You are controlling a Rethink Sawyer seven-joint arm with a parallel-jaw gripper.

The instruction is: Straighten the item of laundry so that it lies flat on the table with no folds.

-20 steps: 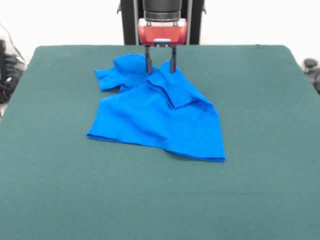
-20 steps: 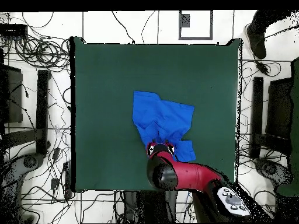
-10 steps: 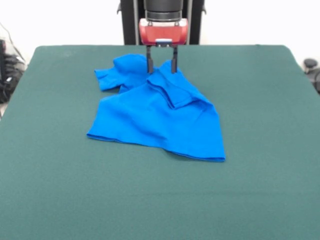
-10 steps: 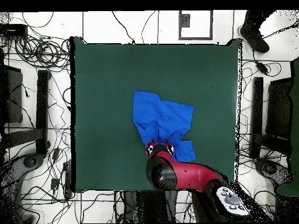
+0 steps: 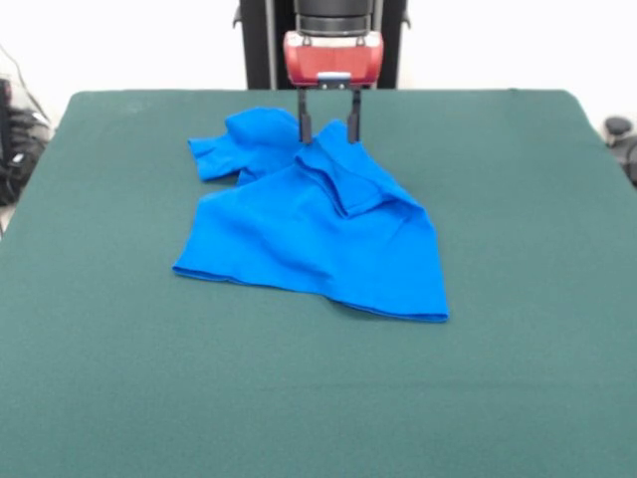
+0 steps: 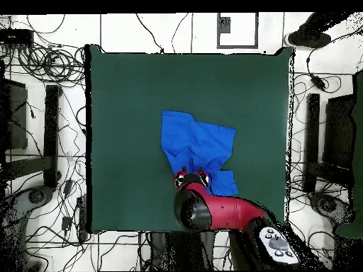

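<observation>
You have tangled black cables across the white tiled floor at ten o'clock, a dark framed square at twelve, and black equipment stands at nine.

The T-shirt is showing as soft, thin, matt cloth, creasing into smooth folds. Beneath the T-shirt, the table is presenting a matt, felt-like cloth surface. Above the T-shirt, the gripper is displaying glossy red casing and dark matt fingers.
</observation>
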